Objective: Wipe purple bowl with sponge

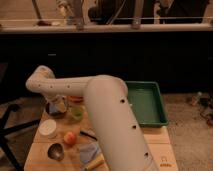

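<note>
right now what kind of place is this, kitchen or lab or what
Probably a lab or test room set up as a kitchen nook. A small wooden table holds bowls, a green tray sits alongside, and a dark counter runs behind. The gripper is down over the purple bowl.

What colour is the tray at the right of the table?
Green, in the camera view: the tray. The claw is at the table's far left.

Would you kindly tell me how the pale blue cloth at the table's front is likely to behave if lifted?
The cloth lies rumpled, so it would probably droop and fold rather than keep its shape. It looks thin, so it is likely light. The end effector is well away from it, down at the purple bowl.
</note>
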